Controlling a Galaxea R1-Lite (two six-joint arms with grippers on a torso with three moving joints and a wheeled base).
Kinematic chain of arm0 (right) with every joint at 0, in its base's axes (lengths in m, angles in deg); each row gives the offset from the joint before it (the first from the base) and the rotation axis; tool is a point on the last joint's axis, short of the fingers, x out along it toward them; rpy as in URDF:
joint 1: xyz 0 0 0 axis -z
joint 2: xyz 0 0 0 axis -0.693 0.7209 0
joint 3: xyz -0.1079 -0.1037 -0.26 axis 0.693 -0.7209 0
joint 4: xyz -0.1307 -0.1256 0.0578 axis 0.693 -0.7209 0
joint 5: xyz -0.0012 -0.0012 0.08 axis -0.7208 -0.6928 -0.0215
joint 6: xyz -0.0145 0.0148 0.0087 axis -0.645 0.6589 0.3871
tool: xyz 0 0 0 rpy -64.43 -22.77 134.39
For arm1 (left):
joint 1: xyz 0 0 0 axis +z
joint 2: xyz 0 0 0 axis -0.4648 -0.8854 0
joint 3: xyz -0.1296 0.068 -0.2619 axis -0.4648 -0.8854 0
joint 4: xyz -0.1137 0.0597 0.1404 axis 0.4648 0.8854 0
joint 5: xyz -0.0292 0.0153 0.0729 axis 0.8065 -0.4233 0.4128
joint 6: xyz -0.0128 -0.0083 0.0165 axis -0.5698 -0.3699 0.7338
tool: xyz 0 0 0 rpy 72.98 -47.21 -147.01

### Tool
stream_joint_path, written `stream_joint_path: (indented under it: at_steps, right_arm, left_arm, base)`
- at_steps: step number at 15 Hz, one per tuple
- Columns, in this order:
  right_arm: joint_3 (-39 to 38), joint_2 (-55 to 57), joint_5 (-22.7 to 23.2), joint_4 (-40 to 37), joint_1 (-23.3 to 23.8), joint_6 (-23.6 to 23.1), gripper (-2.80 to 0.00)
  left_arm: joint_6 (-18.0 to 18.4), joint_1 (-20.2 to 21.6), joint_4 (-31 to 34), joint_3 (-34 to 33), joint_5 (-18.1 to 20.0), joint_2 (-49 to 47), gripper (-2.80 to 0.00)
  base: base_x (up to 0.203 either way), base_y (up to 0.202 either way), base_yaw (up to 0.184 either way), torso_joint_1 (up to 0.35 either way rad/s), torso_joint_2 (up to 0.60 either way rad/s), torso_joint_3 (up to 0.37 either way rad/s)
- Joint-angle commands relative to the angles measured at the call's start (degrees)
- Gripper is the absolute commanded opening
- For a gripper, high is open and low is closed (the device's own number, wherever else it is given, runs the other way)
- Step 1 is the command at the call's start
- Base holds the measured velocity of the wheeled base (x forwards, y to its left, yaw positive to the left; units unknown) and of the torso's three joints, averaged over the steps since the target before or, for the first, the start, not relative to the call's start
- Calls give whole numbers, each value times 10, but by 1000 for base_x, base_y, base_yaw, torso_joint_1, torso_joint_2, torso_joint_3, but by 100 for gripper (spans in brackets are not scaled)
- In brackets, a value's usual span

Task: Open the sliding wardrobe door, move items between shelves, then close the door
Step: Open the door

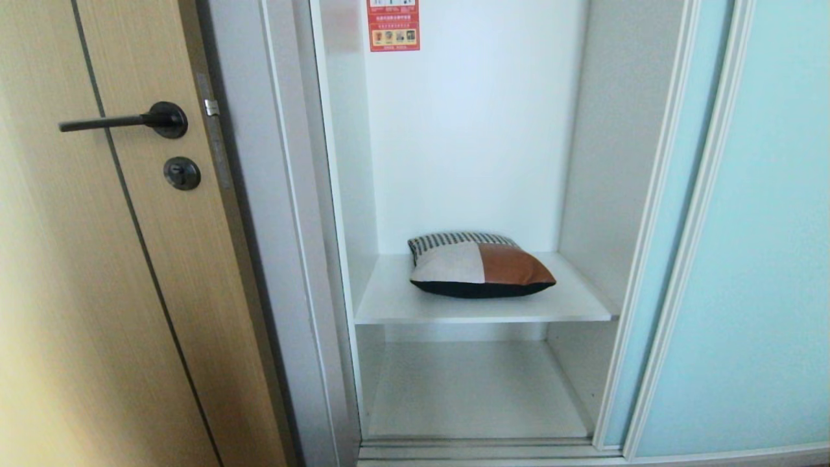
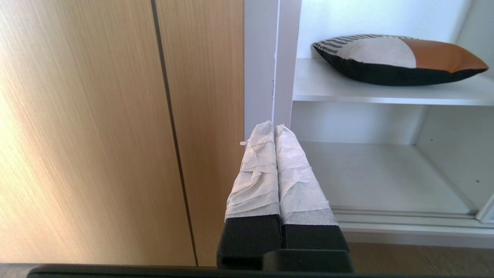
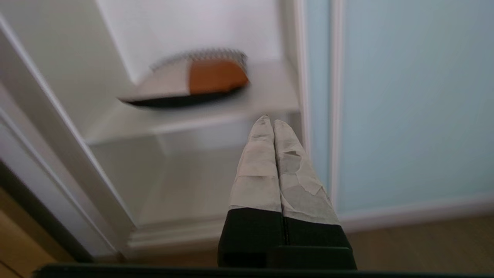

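1. We see the sliding wardrobe door (image 1: 758,227), pale aqua in a thin white frame, pushed to the right; the white compartment stands open.
2. A light wooden door (image 1: 97,259) with a black lever handle (image 1: 123,120) stands left of the wardrobe.
3. We count two shelves: the upper shelf (image 1: 389,301) and the lower shelf (image 1: 473,389) beneath it (bare in all views).
4. The item, a cushion-like bundle (image 1: 481,272) of black, tan-brown, pale and striped patches, lies flat on the upper shelf, near its centre.
5. A red sticker (image 1: 393,24) sits on the back wall.
6. The left gripper (image 2: 274,125) is clenched on nothing, low beside the wardrobe's left frame.
7. The right gripper (image 3: 269,120) is likewise clenched and empty, near the door's edge.
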Motion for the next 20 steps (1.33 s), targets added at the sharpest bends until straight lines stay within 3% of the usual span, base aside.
stream_joint_path:
  at_steps: [1, 2, 5, 10, 14, 20]
  right_arm:
    - [-63, -56, 2, 0, 50, -4, -280]
    - [-98, -62, 17, 15, 78, -10, -280]
    - [-200, -149, 81, 73, 96, -71, -280]
    - [-203, -188, 180, 48, 100, -129, -280]
    - [-198, -222, 174, 1, 100, -132, -280]
    - [-203, -224, 160, 22, 100, -100, -280]
  left_arm:
    - [0, 1, 0, -1, 0, 0, -280]
    - [0, 0, 0, -1, 0, 0, -280]
    - [0, 1, 0, -1, 0, 0, -280]
    - [0, 0, 0, -1, 0, 0, -280]
    - [0, 0, 0, -1, 0, 0, -280]
    - [0, 1, 0, -1, 0, 0, -280]
  base:
    - [0, 0, 0, 0, 0, 0]
    - [0, 0, 0, 0, 0, 0]
    - [0, 0, 0, 0, 0, 0]
    - [0, 0, 0, 0, 0, 0]
    - [0, 0, 0, 0, 0, 0]
    - [0, 0, 0, 0, 0, 0]
